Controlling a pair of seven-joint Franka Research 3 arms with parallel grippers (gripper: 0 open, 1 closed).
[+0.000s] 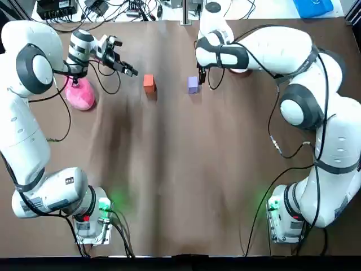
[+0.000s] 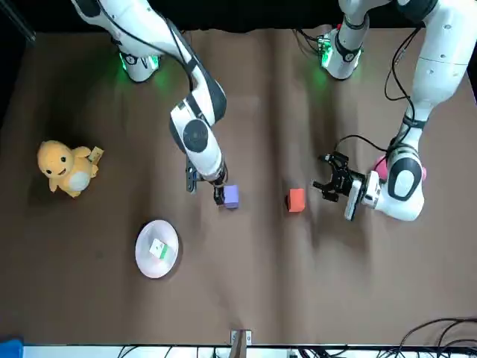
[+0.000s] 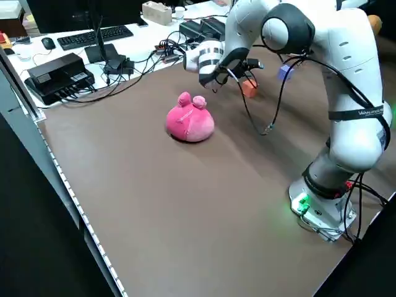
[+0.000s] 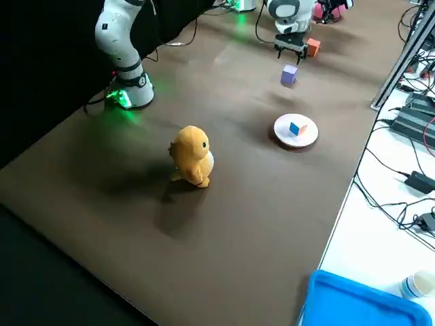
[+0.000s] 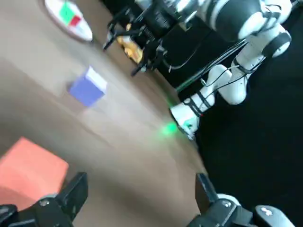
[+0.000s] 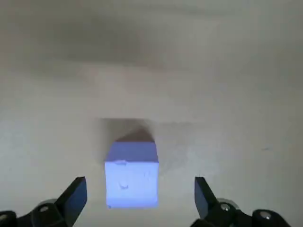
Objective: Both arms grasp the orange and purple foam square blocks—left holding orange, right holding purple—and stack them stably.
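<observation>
Top view, left to right: left hand [image 1: 128, 69] spread open just short of the small orange foam cube [image 1: 149, 83], small purple foam cube [image 1: 193, 84] nearby on the table [image 1: 180, 169], right hand [image 1: 201, 75] open right beside it. Foam's likely light and squishy, so pinch opposite flat faces gently.

Matt purple block [image 6: 131, 174], wrinkled tablecloth [image 1: 186, 180]

A brown-covered table [image 1: 169, 186] stands beside a white desk [image 3: 139, 38] strewn with cables [image 1: 135, 10].
</observation>
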